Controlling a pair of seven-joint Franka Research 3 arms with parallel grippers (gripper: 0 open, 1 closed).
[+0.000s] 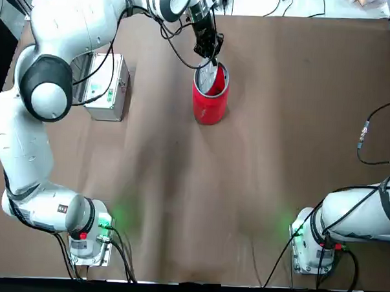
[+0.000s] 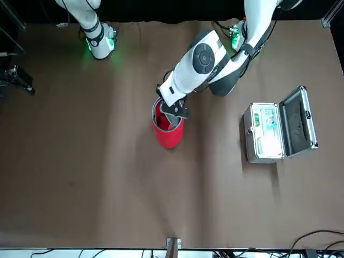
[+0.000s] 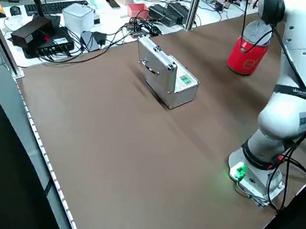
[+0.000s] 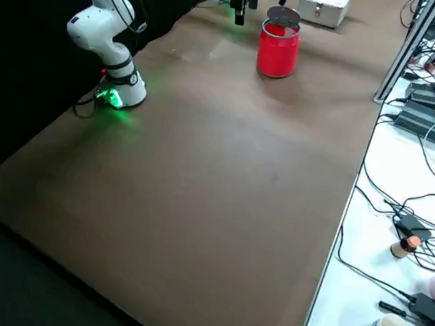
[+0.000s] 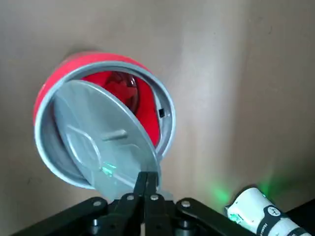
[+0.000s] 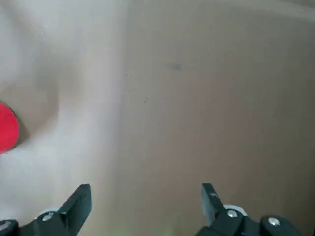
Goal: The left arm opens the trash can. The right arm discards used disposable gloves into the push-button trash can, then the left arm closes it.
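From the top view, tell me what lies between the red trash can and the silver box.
Nothing: in the top view only bare brown table separates the trash can from the silver box. The left gripper is at the can's lid.

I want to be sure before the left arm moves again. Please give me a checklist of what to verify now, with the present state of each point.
1. Lid of the small red cylindrical trash can raised: ok, the round grey lid is tilted up and the red inside shows.
2. Left gripper at the lid: ok, its fingers are shut at the lid's edge.
3. Can upright on the brown table: ok.
4. Right gripper clear of the can: ok, open and empty above bare table, the can at the edge of its wrist view.
5. Gloves inside the can: cannot tell.
6. Silver rectangular box clear of the left arm's path: ok, it stands apart, its lid open.
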